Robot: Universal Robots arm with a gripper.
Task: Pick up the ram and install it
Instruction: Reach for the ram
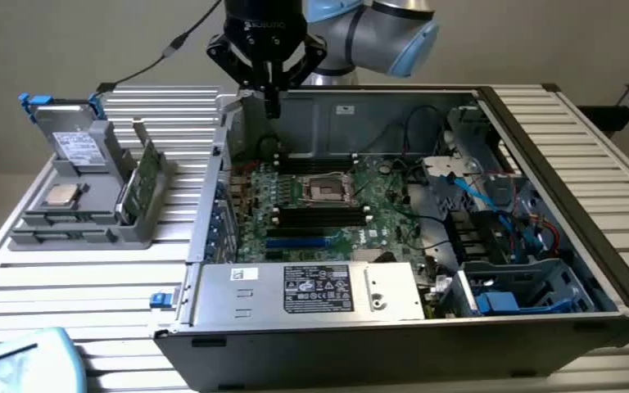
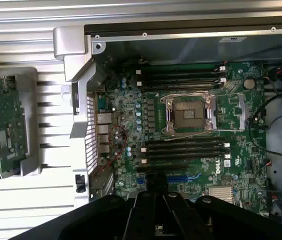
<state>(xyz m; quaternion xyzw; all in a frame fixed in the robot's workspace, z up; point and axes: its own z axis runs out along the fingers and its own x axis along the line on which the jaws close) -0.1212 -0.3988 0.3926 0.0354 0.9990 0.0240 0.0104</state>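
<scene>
One claw (image 1: pixel 274 102), pinched shut, hangs empty above the motherboard (image 2: pixel 131 130).

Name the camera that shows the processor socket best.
Wrist view: it looks straight down on the processor socket, its metal frame and square middle plain. The exterior view shows it farther off, at a slant.

White DELL logo (image 2: pixel 220 168), printed on the green motherboard (image 2: pixel 126 125)
</scene>
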